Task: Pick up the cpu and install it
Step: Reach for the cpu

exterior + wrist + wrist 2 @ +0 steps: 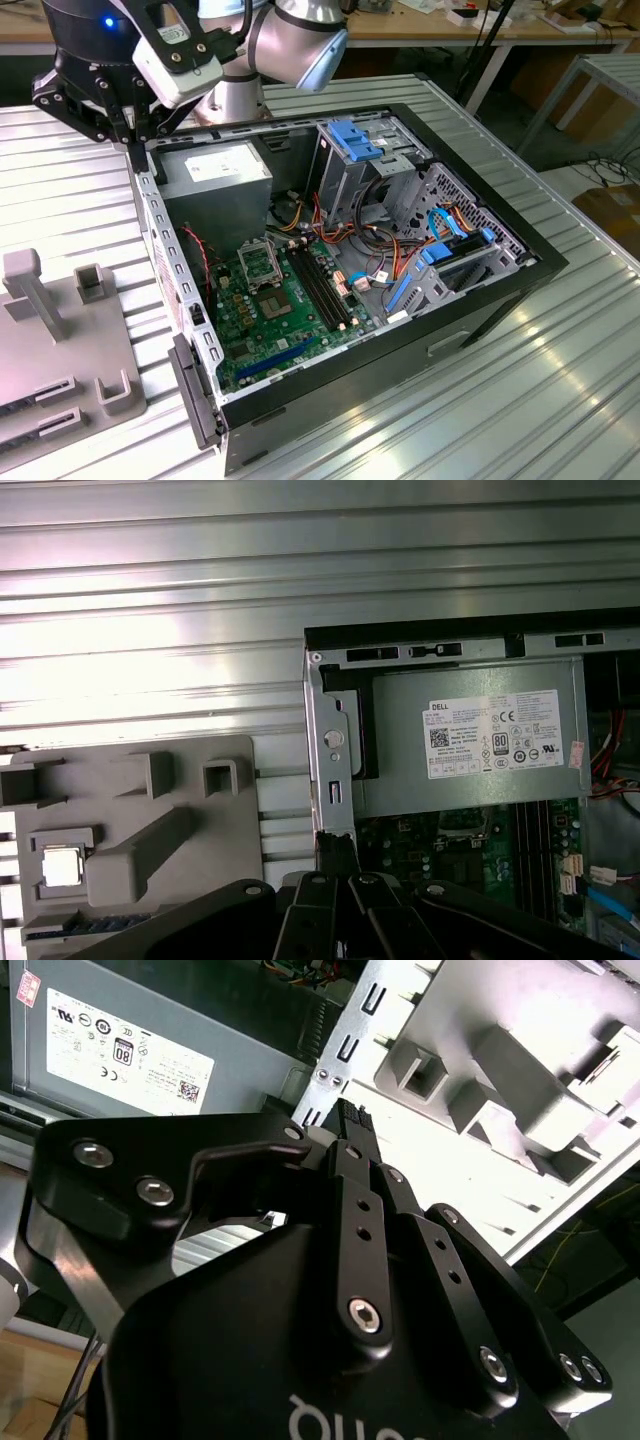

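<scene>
The cpu (62, 867), a small silvery square chip, lies in a recess of the grey fixture plate (190, 780) beside the computer case. My gripper (336, 852) is shut with nothing between its fingers. It hangs over the case's metal side wall (160, 225), near the corner by the power supply (215, 170), well away from the cpu. In the second wrist view the gripper (352, 1120) points down at that wall. Inside the case lies the green motherboard (290, 320) with its square socket frame (262, 263), which stands uncovered.
The open black case (480, 300) holds drive cages with blue clips (355, 140), bundled cables (390, 240) and memory slots (318, 285). The fixture plate (60, 330) has raised grey posts. All of it rests on a ribbed metal table (520, 400).
</scene>
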`<state>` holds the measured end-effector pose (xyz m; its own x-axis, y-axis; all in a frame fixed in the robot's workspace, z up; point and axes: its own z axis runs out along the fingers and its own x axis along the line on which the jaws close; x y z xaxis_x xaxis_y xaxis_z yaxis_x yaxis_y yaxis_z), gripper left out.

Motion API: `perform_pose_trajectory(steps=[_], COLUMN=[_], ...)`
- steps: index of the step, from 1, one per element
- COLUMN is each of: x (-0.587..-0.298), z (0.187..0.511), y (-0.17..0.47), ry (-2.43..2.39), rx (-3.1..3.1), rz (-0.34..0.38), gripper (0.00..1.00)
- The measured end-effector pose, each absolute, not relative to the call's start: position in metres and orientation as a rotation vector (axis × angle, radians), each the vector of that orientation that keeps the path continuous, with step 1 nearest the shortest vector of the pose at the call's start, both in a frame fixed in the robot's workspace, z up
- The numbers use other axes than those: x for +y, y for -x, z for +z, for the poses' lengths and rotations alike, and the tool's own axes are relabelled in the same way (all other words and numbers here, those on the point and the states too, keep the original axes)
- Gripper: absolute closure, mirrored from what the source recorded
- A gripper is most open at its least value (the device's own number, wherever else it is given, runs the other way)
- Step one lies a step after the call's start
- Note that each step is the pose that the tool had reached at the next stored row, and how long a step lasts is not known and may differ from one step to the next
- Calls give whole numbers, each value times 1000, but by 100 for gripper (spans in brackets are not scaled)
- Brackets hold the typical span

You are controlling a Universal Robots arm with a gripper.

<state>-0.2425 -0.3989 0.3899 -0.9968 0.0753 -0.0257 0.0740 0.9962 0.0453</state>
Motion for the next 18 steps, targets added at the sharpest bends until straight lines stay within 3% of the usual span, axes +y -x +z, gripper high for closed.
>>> perform_pose_trajectory(steps=[18], x=[-399], z=[389], y=[286], ry=[-117], rx=[3113], rz=[69], gripper=[89])
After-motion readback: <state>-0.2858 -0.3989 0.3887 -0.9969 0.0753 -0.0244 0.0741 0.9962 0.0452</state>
